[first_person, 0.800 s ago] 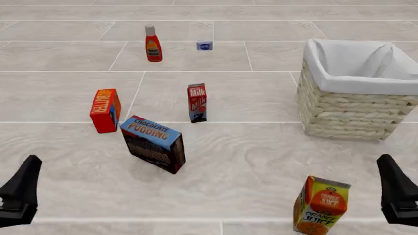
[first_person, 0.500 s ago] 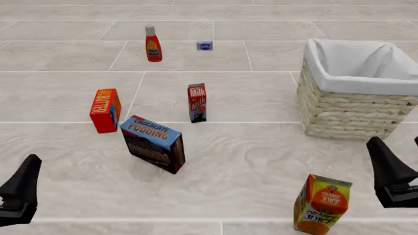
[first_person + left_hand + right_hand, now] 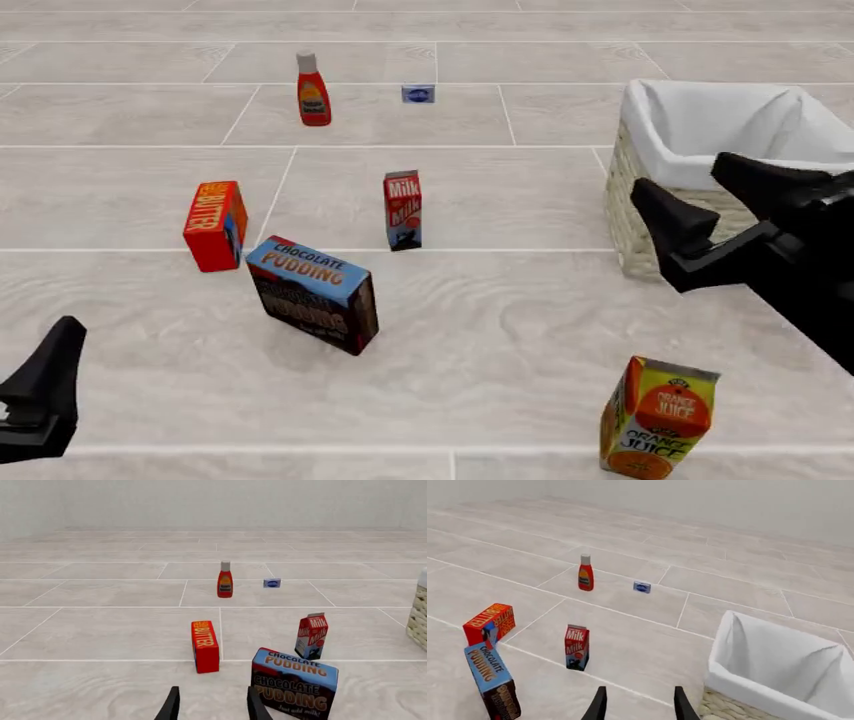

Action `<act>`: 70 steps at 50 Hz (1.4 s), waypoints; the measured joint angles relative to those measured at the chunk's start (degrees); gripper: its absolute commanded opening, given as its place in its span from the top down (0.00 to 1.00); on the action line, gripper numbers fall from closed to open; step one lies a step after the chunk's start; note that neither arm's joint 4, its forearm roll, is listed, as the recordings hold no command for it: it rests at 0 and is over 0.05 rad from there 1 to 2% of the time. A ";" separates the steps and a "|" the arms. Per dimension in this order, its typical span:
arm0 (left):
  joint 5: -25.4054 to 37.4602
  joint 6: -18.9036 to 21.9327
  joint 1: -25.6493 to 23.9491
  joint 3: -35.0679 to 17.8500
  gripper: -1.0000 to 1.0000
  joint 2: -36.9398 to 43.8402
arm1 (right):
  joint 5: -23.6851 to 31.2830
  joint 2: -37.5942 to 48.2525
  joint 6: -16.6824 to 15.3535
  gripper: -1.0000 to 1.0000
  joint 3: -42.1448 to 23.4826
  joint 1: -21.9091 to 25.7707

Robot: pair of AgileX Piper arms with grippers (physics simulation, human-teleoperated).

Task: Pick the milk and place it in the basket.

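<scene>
The milk (image 3: 403,209) stands upright and untouched near the middle of the table, well apart from both grippers. Nearest the arms' edge, the left gripper (image 3: 40,400) sits low at the near left corner exactly as before, fingers apart with nothing between them. The orange juice carton (image 3: 657,419) stands at the near right. Further in, the right gripper (image 3: 721,205) has risen from the near right corner and swung forward, now in front of the basket (image 3: 694,245) at the right edge, fingers spread and empty. Judging by that, the right arm is starting its reach and must still travel left to the milk. The chocolate pudding box (image 3: 315,294) and butter box (image 3: 215,225) sit left of the milk.
</scene>
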 measured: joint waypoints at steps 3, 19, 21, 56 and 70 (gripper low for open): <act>0.00 0.00 0.00 0.04 0.00 -0.03 | 0.92 3.91 0.04 0.00 -3.44 1.12; 0.14 0.00 0.00 0.14 0.00 -0.23 | 9.44 25.22 -0.17 0.00 -23.68 4.78; 0.16 0.00 0.00 0.15 0.00 -0.25 | 10.67 27.77 -0.07 0.00 -26.19 5.38; -0.03 0.00 0.00 0.14 0.00 -0.10 | 32.19 58.28 2.55 0.00 -66.20 10.74; -0.06 0.00 0.00 0.14 0.00 -0.07 | 40.61 68.22 5.07 0.00 -80.74 12.65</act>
